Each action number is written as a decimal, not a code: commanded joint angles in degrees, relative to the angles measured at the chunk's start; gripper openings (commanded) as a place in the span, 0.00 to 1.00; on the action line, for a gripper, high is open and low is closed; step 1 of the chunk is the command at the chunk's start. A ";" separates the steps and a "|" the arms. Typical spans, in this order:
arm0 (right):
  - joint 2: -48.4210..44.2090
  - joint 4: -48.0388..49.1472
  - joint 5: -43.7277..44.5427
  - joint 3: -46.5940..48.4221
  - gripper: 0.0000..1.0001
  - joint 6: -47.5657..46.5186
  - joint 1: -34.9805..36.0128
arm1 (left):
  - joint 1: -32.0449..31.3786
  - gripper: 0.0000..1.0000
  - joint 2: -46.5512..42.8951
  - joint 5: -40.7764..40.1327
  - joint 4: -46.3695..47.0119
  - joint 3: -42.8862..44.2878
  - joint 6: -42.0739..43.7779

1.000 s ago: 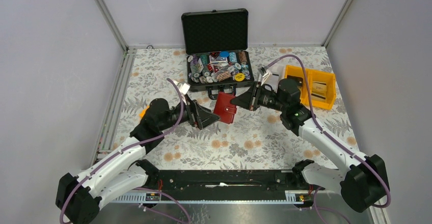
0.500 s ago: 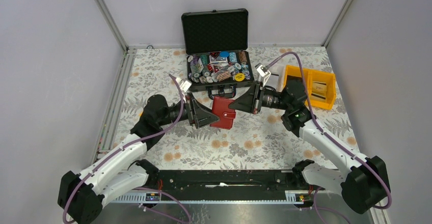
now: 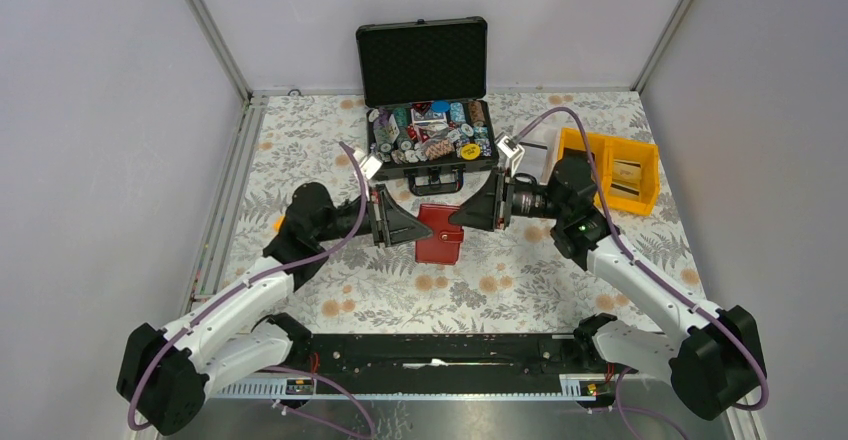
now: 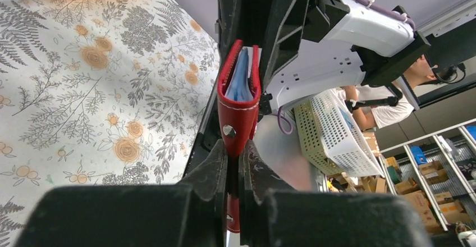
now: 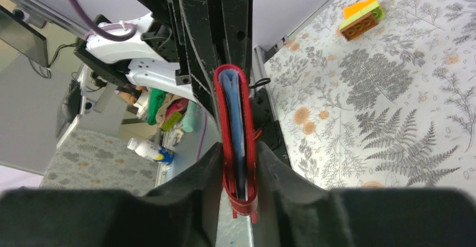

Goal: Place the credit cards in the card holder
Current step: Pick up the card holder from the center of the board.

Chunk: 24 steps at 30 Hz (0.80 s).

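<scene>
The dark red card holder (image 3: 440, 241) hangs folded high above the flowered table, at its middle, held between both arms. My left gripper (image 3: 411, 228) is shut on its end away from the snap tab. My right gripper (image 3: 463, 215) pinches the opposite end, with the fingers (image 5: 266, 163) pressed on both red covers (image 5: 225, 115). A pale blue credit card (image 4: 241, 81) sits edge-on between the covers, and its edge (image 5: 232, 109) also shows in the right wrist view. Any other credit cards are out of view.
An open black case (image 3: 424, 60) of poker chips stands just behind the holder. Yellow bins (image 3: 613, 168) and a clear box (image 3: 541, 144) sit at the back right. A small orange and green brick (image 5: 362, 15) lies on the table by the left arm.
My left gripper went from wide open to shut on the holder's end away from the tab. The holder shifted slightly towards the near edge and levelled. The right gripper stayed on it, its fingers easing a little.
</scene>
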 commanded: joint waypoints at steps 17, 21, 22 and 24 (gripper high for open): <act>-6.77 -30.34 19.57 11.29 0.89 -20.95 0.76 | 9.30 0.00 11.32 -2.93 -50.34 27.77 30.90; -2.80 -30.39 10.58 14.12 0.81 -21.42 4.17 | 9.44 0.00 10.37 5.32 -46.31 24.18 29.76; -1.60 -31.34 10.45 15.10 0.80 -22.38 5.54 | 9.43 0.00 9.90 7.31 -44.70 22.98 28.64; 0.90 -32.06 9.23 16.39 0.77 -23.60 7.29 | 9.46 0.00 9.51 11.31 -42.41 21.54 26.97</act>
